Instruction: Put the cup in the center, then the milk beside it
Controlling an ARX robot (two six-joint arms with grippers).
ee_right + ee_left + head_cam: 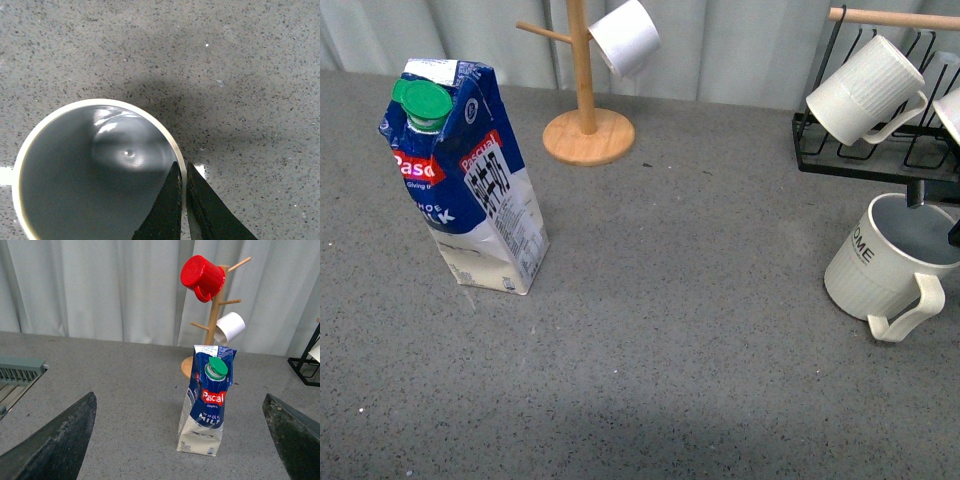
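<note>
R gripper (182,172) is barely showing in front view, just dark bits by the rim. Wrist cam is showing its fingers pinching the cup (880,265) wall, one inside, one outside. The cup, ribbed cream w/ grey inside, is sitting far right on the speckled table (670,330), partly cut off, leaning, handle twd robot. The milk (470,190), a dented carton, is standing upright at left. L gripper (179,396) is hanging spread wide.

Tall blue-and-white gable-top milk carton (199,430): I read "Pascual" on its red label (212,396), "WHOLE MILK" beneath, "1L" near the base. Cream-white ribbed mug (875,285): I read dark "HOME" lettering under the rim.
</note>
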